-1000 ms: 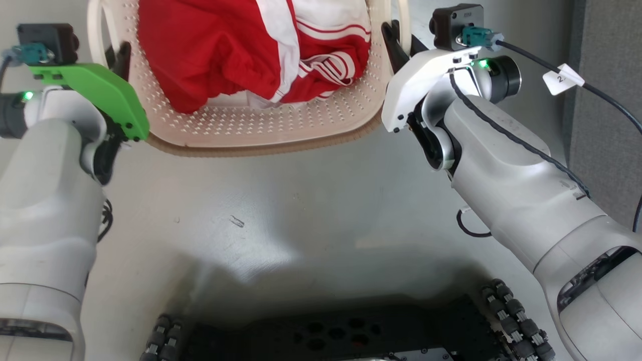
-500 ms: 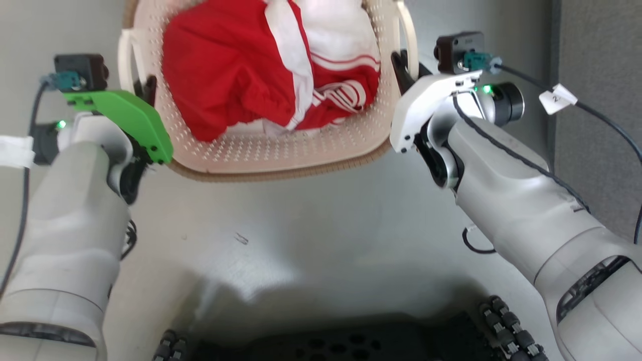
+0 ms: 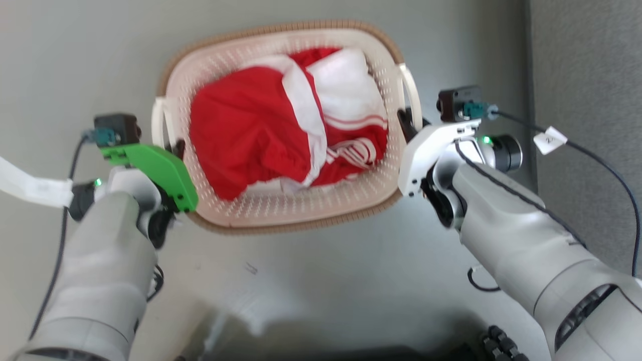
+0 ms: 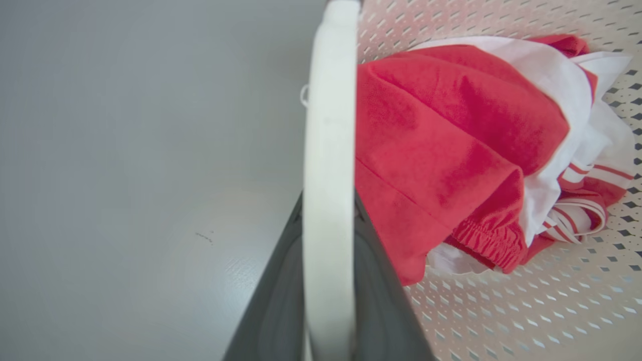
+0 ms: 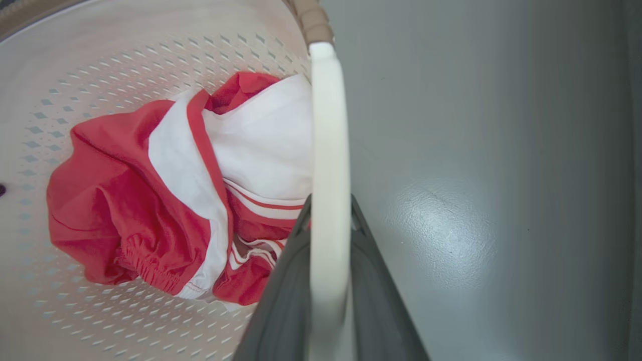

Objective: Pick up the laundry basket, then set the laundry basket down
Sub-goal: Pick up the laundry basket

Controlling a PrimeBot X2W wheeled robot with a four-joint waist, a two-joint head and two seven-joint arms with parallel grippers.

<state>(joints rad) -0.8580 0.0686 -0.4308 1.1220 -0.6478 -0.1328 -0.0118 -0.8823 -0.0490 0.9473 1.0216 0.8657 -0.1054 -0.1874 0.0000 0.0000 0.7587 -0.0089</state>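
The view has shifted: the whole laundry basket (image 3: 281, 213) now shows.
The left gripper (image 3: 178, 148) and right gripper (image 3: 404, 120) each clamp a side handle (image 4: 328, 150), fingertips hidden.

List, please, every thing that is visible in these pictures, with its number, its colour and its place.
laundry basket: one, cream-white with a brown rim, between the two grippers
handles: two, white, one on each side of the basket
clothing: one heap, red and white, inside the basket
floor: grey, all around the basket
panel: one, dark grey, along the right edge of the head view
left gripper: one, dark fingers on both sides of the left handle, under a green wrist cover
right gripper: one, dark fingers on both sides of the right handle, under a white wrist cover
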